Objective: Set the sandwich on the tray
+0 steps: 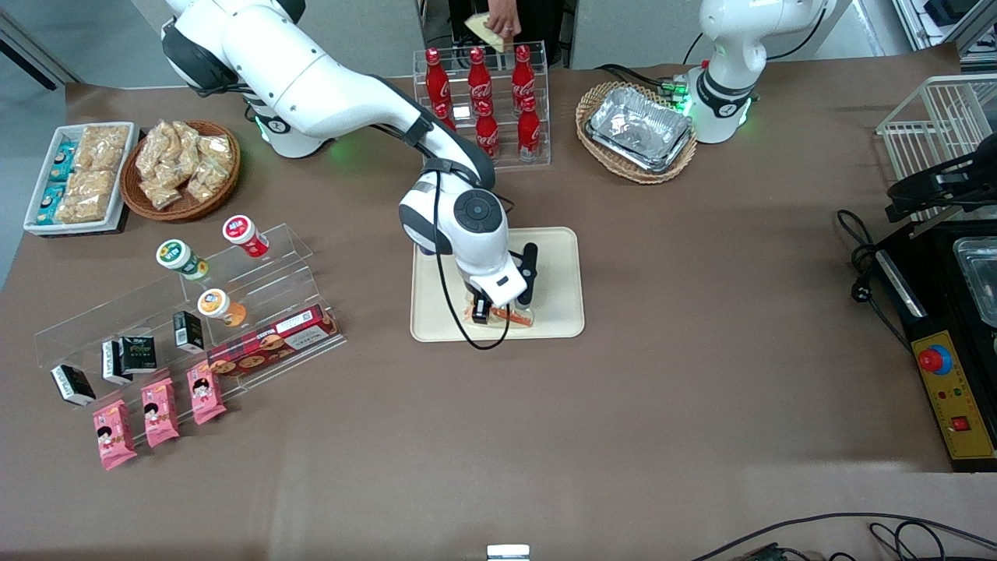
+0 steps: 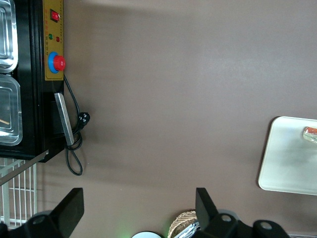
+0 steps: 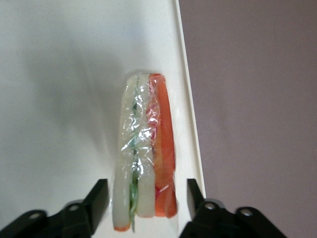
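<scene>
While poised low over the tray's (image 1: 557, 257) camera-side edge, hung directly above the wrapped sandwich (image 3: 146, 153): the gripper (image 3: 147, 198), fingers (image 3: 99, 198) spread apart, one on each side of the wedge, with a sliver of gap showing at both sides and nothing clamped. Lay on the cream-beige tray between those fingers, filling edge up, orange-red strip along one side and green in the middle under crinkled clear wrap, just beside the tray's low rim (image 3: 188, 109). Seen in the front view only as a scrap of orange and pale bread (image 1: 520, 315) under the gripper (image 1: 498, 310), near the tray edge closest to the camera.

Nearer the camera than the gripper, toward the working arm's end: three pink snack packets (image 1: 160, 411) propped on a clear acrylic stepped rack (image 1: 179, 312) carrying a long red cookie box (image 1: 273, 343), small black cartons (image 1: 139, 354) and round-lidded cups (image 1: 181, 259). Farther from the camera than the gripper: a clear stand of red cola bottles (image 1: 483, 97). Not as far as the bottles and toward the working arm's end: a wicker basket of bagged snacks (image 1: 183, 167) beside a white tray of snacks (image 1: 78, 175). Toward the parked arm's end: a wicker basket holding crinkled foil trays (image 1: 639, 128), and well apart, a black machine with a red button on a yellow panel (image 1: 946, 374).
</scene>
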Controlling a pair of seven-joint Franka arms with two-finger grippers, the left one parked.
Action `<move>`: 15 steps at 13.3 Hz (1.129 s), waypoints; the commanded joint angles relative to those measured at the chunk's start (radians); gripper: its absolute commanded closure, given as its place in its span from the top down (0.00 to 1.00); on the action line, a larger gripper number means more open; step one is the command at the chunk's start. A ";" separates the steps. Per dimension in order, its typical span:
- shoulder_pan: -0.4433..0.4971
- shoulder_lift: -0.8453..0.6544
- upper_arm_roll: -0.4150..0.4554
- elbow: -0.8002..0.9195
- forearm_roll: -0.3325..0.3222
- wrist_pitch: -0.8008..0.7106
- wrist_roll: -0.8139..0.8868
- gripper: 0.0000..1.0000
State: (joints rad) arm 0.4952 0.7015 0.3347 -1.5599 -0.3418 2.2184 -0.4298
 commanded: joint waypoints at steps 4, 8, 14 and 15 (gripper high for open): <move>-0.015 -0.022 0.004 0.031 -0.022 -0.008 0.017 1.00; -0.090 -0.132 0.012 0.029 0.007 -0.129 0.016 1.00; -0.246 -0.384 0.006 0.031 0.191 -0.400 0.005 1.00; -0.276 -0.416 0.006 0.031 0.213 -0.439 0.006 1.00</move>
State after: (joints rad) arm 0.2963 0.3865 0.3331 -1.5071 -0.1955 1.8698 -0.4229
